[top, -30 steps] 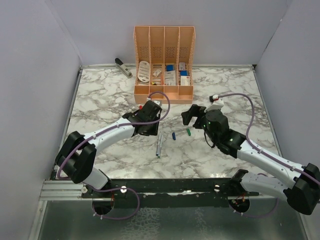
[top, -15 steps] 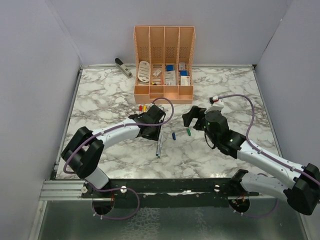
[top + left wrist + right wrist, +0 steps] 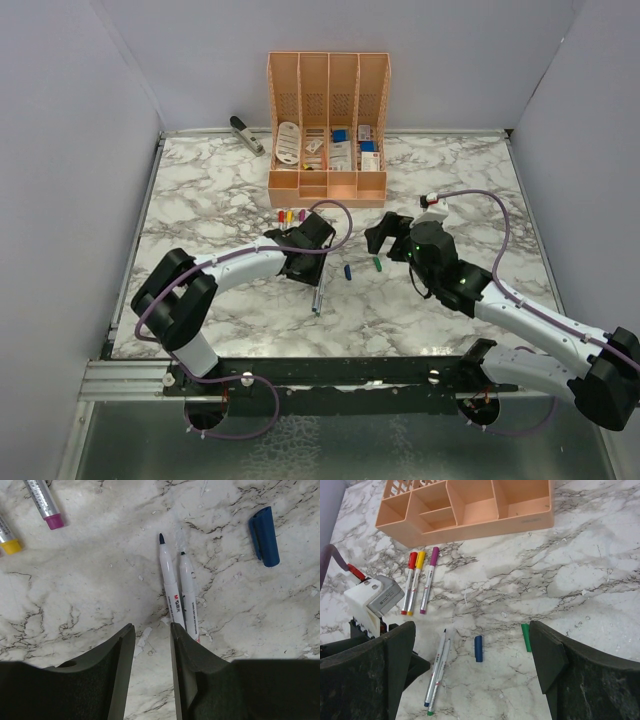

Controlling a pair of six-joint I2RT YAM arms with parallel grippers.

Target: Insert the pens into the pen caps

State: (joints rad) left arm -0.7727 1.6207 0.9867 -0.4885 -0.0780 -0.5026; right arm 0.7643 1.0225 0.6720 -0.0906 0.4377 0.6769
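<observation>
Two uncapped pens (image 3: 170,587) lie side by side on the marble, also in the top view (image 3: 318,293) and the right wrist view (image 3: 437,672). My left gripper (image 3: 151,629) is open and empty, low over the table, with its jaws just short of the pens' rear ends and slightly left of them; in the top view it (image 3: 307,273) sits just above them. A blue cap (image 3: 263,536) and a green cap (image 3: 525,637) lie apart to the right. My right gripper (image 3: 472,641) is wide open and empty above both caps. Red, yellow and magenta capped pens (image 3: 416,582) lie near the organizer.
An orange desk organizer (image 3: 327,185) with small items stands at the back centre. A grey stapler (image 3: 245,133) lies at the back left. The left arm's wrist (image 3: 372,597) sits beside the capped pens. Grey walls enclose the table on three sides.
My left gripper has moved toward the near side, away from the three capped pens, which now show in the top view. It now sits by the two uncapped pens. The right arm has barely moved.
</observation>
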